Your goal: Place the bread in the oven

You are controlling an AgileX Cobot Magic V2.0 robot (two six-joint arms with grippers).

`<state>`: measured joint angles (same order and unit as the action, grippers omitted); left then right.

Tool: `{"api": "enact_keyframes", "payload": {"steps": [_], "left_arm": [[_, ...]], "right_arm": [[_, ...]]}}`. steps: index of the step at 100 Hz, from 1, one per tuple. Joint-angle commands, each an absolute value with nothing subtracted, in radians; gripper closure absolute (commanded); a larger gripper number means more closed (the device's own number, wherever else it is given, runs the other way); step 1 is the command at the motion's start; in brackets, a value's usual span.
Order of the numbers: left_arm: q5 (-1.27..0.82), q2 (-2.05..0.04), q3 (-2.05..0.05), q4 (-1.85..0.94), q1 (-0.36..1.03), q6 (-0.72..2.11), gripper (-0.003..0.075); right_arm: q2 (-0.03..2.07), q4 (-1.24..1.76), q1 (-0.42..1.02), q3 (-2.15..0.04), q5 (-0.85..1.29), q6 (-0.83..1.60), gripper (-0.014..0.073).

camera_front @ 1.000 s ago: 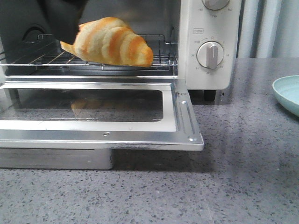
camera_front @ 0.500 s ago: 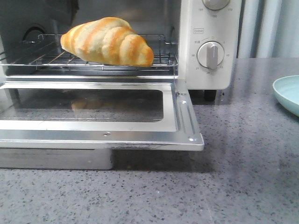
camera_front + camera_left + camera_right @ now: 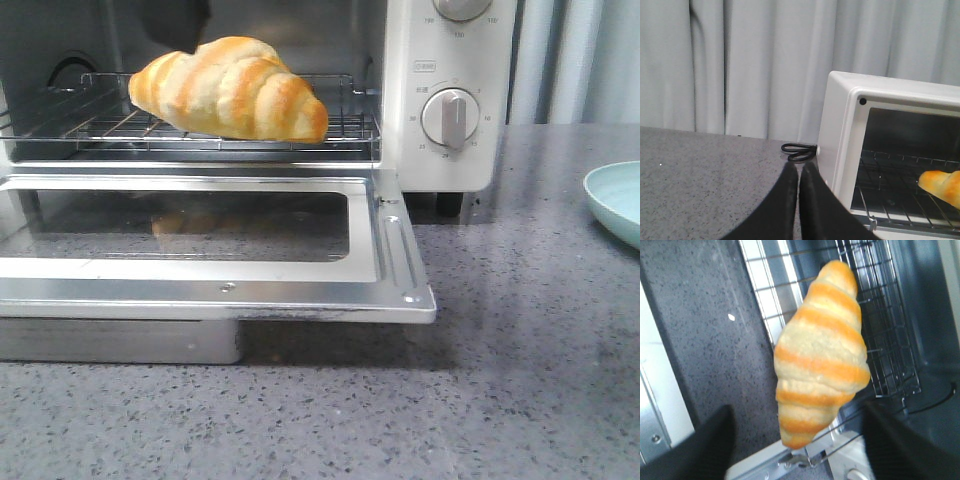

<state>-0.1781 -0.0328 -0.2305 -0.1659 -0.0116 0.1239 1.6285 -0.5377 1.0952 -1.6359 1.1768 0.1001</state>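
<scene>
The bread (image 3: 230, 90), a golden-orange roll with cream stripes, lies on the wire rack (image 3: 345, 125) inside the cream-white oven (image 3: 408, 150), whose glass door (image 3: 200, 285) hangs open and flat. In the right wrist view the bread (image 3: 820, 350) lies free between the wide-open fingers of my right gripper (image 3: 800, 440), which touch nothing. In the front view only a dark part of that gripper (image 3: 175, 22) shows above the bread's left end. My left gripper (image 3: 799, 172) is shut and empty over the counter beside the oven's left wall (image 3: 837, 125).
A pale blue plate (image 3: 615, 200) sits at the right edge of the grey speckled counter. Beige knobs (image 3: 450, 117) are on the oven's right panel. A black cord loop (image 3: 799, 151) lies behind the oven. Curtains hang at the back.
My right gripper has let go of the bread's left end and risen toward the oven's top. The bread stays on the rack.
</scene>
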Motion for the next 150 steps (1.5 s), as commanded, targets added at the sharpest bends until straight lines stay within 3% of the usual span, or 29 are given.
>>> {"api": "enact_keyframes", "payload": {"steps": [1,15,67,150], "left_arm": [[-0.060,-0.048,-0.236,-0.181,-0.015,0.120,0.0741],[-0.060,-0.048,-0.227,-0.181,-0.015,0.120,0.0741],[-0.060,-0.048,-0.227,-0.181,-0.015,0.120,0.0741],[-0.060,-0.048,-0.227,-0.181,-0.015,0.120,0.0741]], "right_arm": [[1.578,-0.571,1.098,-1.668,1.204,0.095,0.0354],[1.572,-0.571,1.094,-1.668,1.302,0.095,0.0669],[1.387,-0.576,1.090,-1.664,1.263,0.017,0.0664],[1.340,-0.607,1.075,-1.656,1.304,0.015,0.0664]]}}
